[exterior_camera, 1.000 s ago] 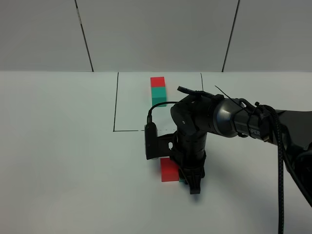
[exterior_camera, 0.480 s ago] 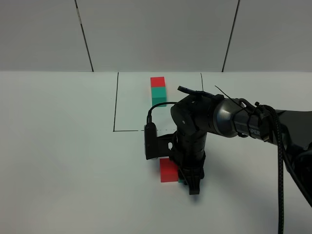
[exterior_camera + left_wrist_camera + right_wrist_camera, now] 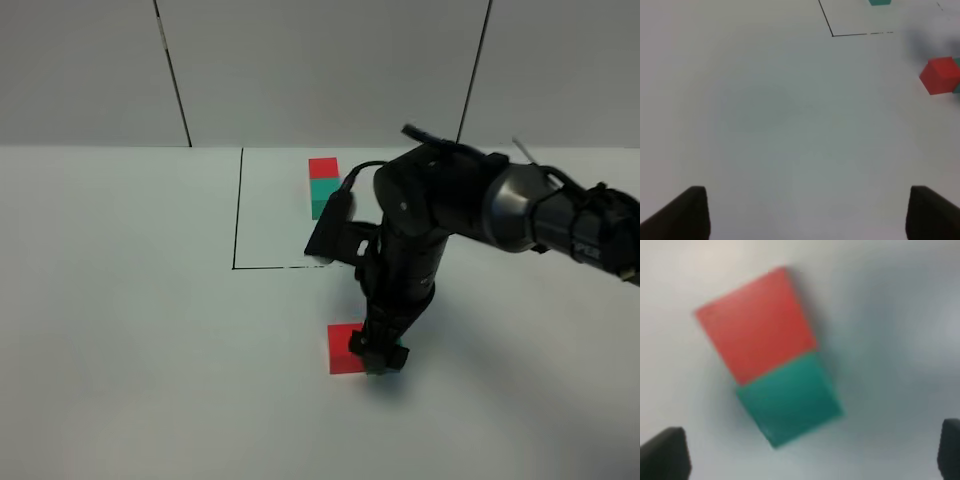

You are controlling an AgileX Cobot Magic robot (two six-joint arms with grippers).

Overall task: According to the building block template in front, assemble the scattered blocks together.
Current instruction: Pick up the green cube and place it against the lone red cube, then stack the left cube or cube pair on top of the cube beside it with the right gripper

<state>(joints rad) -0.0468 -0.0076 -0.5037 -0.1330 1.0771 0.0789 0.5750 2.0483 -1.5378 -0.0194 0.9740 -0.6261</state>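
Observation:
The scattered blocks lie side by side and touching: a red cube [image 3: 757, 322] and a teal-green cube [image 3: 790, 402]. In the right wrist view my right gripper [image 3: 807, 452] hangs open above them, holding nothing, its fingertips [image 3: 665, 455] wide apart. In the high view the red cube [image 3: 345, 348] shows, and the right gripper [image 3: 380, 355] covers most of the teal one. The building block template [image 3: 323, 185], red joined to teal, sits at the back inside the outlined square. My left gripper [image 3: 807, 215] is open and empty over bare table, with the red cube [image 3: 940, 75] off to one side.
A black outlined square [image 3: 240, 225] marks the back centre of the white table [image 3: 120, 300]. The right arm's dark body [image 3: 440, 210] stands over the square's front right part. A grey panelled wall closes the back.
My right gripper has opened, let go of the teal cube and lifted, and its arm has swung up and back. The two cubes stay together on the table. The left gripper has not moved.

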